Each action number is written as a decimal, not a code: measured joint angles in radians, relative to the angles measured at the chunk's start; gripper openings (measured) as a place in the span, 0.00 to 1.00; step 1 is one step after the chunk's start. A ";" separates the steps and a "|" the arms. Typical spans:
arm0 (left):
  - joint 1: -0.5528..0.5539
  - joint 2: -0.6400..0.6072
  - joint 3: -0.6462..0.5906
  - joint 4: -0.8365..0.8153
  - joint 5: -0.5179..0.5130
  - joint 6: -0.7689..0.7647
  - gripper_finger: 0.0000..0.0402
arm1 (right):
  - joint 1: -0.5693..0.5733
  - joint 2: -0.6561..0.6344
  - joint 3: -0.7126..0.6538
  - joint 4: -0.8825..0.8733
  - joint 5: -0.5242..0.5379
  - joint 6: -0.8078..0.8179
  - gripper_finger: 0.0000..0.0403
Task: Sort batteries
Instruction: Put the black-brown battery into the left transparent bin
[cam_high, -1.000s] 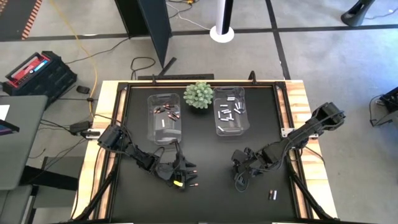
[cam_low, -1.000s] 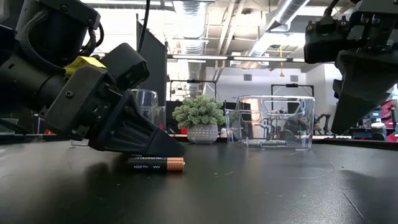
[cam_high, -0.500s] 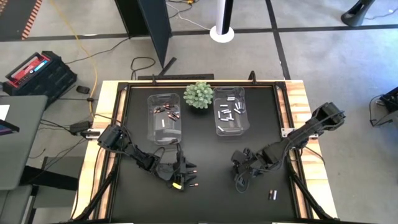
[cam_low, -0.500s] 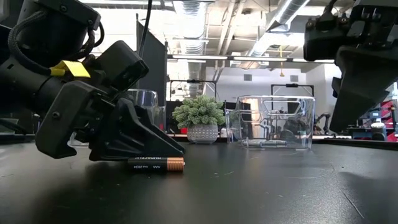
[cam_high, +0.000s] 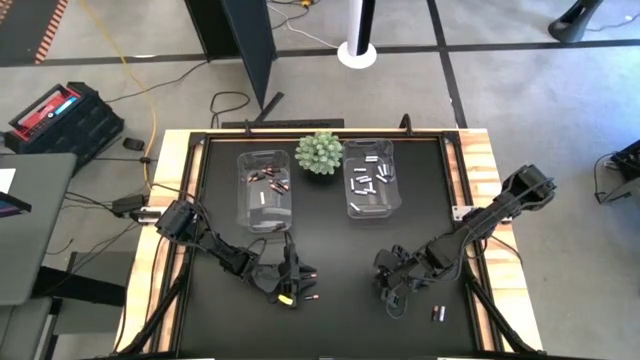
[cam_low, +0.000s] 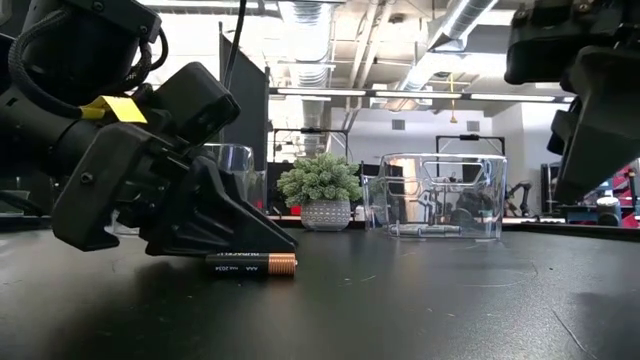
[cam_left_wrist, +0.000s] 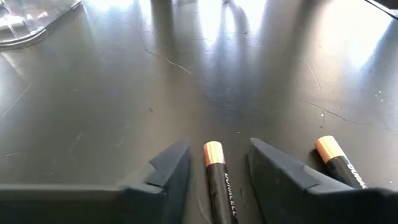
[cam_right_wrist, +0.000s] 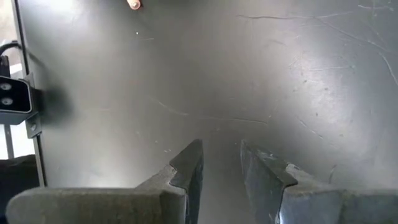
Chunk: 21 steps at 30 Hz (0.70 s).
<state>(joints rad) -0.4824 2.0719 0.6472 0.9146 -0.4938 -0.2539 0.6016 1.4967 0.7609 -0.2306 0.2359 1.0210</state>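
Note:
My left gripper (cam_left_wrist: 217, 148) is low at the table's near left (cam_high: 300, 283), open. Its fingers stand on either side of a dark battery with a copper end (cam_left_wrist: 216, 177), which lies flat on the mat; a gap shows on both sides. A second dark battery (cam_left_wrist: 336, 163) lies beside it, outside the fingers, and shows lying on the mat in the low view (cam_low: 250, 265). My right gripper (cam_right_wrist: 221, 149) hangs above bare mat at the near right (cam_high: 392, 290), open with a narrow gap and nothing in it.
Two clear bins stand at the far middle: the left bin (cam_high: 265, 190) with dark batteries, the right bin (cam_high: 370, 178) with pale ones. A green spiky plant (cam_high: 319, 152) stands between them. Loose batteries (cam_high: 437, 313) lie near the right gripper, at the near right.
My left gripper has rolled and tipped at the wrist while staying over the same dark battery. My right gripper has swung a little toward the table's near right. The batteries have not moved.

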 joint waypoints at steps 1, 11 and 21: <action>0.000 0.000 0.000 0.000 0.000 -0.008 0.38 | 0.001 0.000 0.000 0.000 0.000 0.000 0.31; 0.000 0.001 -0.001 -0.002 -0.009 -0.053 0.17 | 0.000 0.000 0.000 0.000 0.000 0.003 0.31; 0.000 0.001 -0.001 -0.002 -0.008 -0.056 0.10 | 0.000 0.000 0.000 0.000 0.000 0.002 0.31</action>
<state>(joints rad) -0.4828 2.0731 0.6460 0.9123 -0.5016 -0.3094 0.6018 1.4967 0.7609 -0.2302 0.2359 1.0233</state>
